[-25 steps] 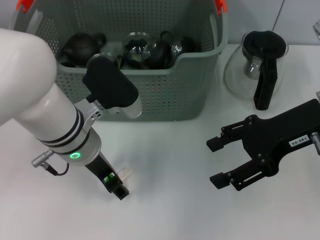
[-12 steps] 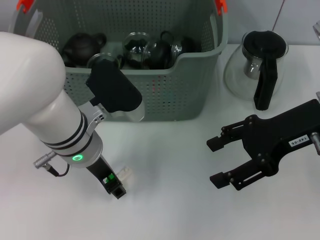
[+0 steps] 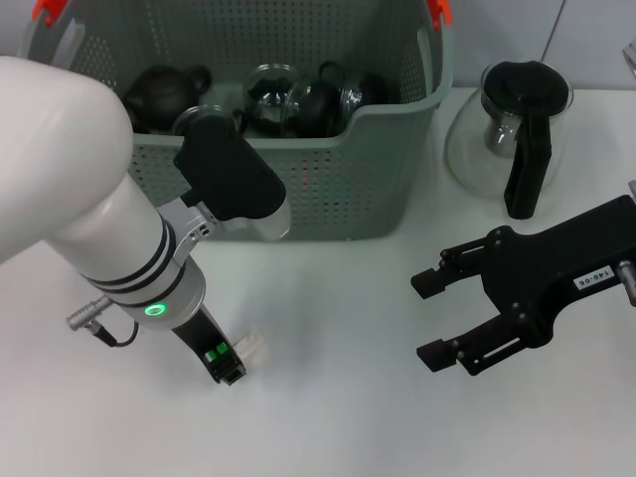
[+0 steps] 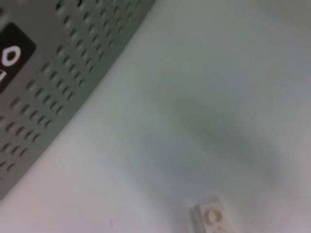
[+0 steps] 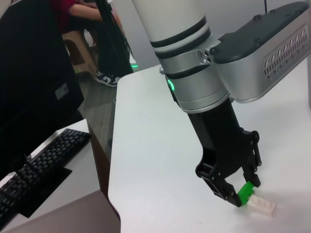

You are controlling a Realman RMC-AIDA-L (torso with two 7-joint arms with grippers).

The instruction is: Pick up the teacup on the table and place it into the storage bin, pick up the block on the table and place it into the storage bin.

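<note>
Since a second ago: my left gripper (image 3: 231, 370) has crept toward the small pale block (image 3: 254, 347) on the table (image 3: 328, 397); its tips now sit right at the block, lower left of the head view. My right gripper has not moved.
Left arm pose: forearm slants down from the upper left of the head view, wrist with its green ring light above the fingers, gripper pointing down at the table.
Left gripper state: in the right wrist view the black fingers (image 5: 218, 182) bracket a green pad, which touches the block (image 5: 260, 205); whether they are clamped or released I cannot tell.
Right gripper (image 3: 433, 318): parked over the table at the right of the head view, fingers spread wide, holding nothing.
Block: one, on the table, in front of the storage bin and apart from it; it shows at the bottom edge of the left wrist view (image 4: 208, 217).
Storage bin (image 3: 338, 179): one, across the top of the head view, holding several dark and glass teapots.
Glass carafe (image 3: 507, 134): one, black handle, on the table to the right of the bin.
Obstruction: my left arm covers part of the bin's front.
</note>
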